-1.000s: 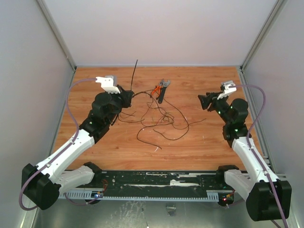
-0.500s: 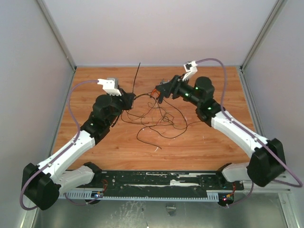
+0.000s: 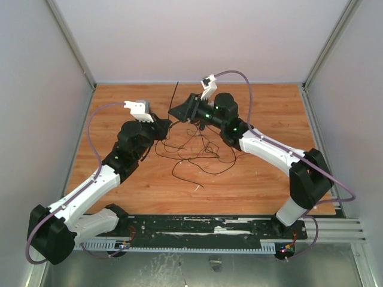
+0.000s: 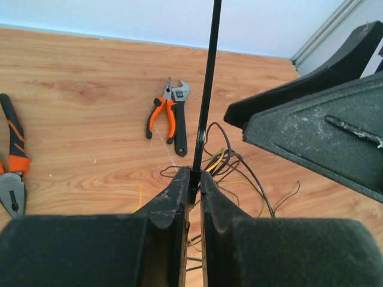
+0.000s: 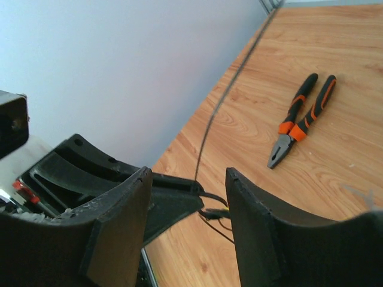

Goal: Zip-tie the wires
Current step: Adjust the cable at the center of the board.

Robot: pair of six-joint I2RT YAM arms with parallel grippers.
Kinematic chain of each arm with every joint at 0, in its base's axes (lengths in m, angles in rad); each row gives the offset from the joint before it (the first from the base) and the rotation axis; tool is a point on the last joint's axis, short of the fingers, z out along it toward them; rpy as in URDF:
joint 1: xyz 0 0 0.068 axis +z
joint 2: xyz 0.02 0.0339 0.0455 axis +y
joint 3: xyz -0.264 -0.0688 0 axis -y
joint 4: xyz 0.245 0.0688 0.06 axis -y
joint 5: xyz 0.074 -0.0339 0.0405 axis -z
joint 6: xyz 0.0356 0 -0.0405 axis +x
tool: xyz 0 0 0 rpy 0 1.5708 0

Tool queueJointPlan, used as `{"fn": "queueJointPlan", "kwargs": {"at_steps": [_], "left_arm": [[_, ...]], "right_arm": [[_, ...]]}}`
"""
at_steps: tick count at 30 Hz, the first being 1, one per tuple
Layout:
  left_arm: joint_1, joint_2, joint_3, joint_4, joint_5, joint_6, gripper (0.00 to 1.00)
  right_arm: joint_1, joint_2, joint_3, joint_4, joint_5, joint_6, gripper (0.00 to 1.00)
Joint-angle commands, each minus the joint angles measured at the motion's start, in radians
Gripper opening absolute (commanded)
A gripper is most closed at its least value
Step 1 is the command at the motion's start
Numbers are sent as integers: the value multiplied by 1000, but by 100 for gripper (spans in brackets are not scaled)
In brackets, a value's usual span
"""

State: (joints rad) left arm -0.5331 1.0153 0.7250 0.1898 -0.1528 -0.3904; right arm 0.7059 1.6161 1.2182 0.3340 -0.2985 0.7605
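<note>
The zip tie [image 4: 206,89] is a thin black strip standing up from my left gripper [image 4: 194,176], which is shut on its lower end. From above, the zip tie [image 3: 176,91] rises over the back of the table, with the left gripper [image 3: 164,125] below it. The wires [image 3: 197,149] lie in loose loops on the wooden table, some running up to the left fingertips [image 4: 239,173]. My right gripper [image 3: 175,111] is open and right beside the left one. In the right wrist view its jaws [image 5: 188,185] frame the left fingers [image 5: 170,200] and the zip tie [image 5: 218,110].
Orange-handled pliers [image 4: 160,116] and a black wrench [image 4: 179,122] lie just beyond the wires. A second pair of pliers [image 4: 12,164] lies to the left, and shows in the right wrist view [image 5: 299,119]. White walls enclose the table [image 3: 269,185] on three sides.
The right arm has swung from the right side of the table across to the left gripper, its jaws a little wider. The left gripper still holds the zip tie, nearly unmoved.
</note>
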Motion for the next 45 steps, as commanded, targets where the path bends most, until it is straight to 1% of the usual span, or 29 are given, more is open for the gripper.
{"fn": "queueJointPlan", "kwargs": {"at_steps": [1, 7, 9, 10, 13, 14, 20, 30, 33, 38, 45], "left_arm": [[8, -18, -4, 54, 21, -14, 0], [9, -19, 1, 56, 39, -21, 0], [8, -52, 3, 56, 37, -19, 0], [8, -54, 2, 55, 36, -18, 0], [8, -48, 5, 54, 42, -11, 0], [8, -45, 6, 54, 46, -10, 0], [8, -38, -19, 59, 60, -20, 0], [6, -35, -127, 117, 92, -73, 0], [4, 6, -151, 139, 104, -84, 0], [-3, 14, -184, 172, 79, -93, 0], [-2, 20, -171, 154, 30, -57, 0]], "right_arm": [[22, 33, 73, 25, 5, 2, 51], [23, 82, 109, 14, 13, 0, 37], [23, 95, 124, 5, 8, -3, 29], [24, 100, 129, 5, 1, -4, 24], [24, 109, 146, -14, -25, -25, 2], [23, 109, 155, -30, -26, -37, 0], [10, 78, 180, -87, 32, -84, 0], [-19, 116, 383, -217, 25, -113, 0], [-19, 128, 413, -223, 13, -103, 0], [-20, 130, 421, -223, 5, -96, 0], [-18, 121, 392, -234, -24, -110, 0]]}}
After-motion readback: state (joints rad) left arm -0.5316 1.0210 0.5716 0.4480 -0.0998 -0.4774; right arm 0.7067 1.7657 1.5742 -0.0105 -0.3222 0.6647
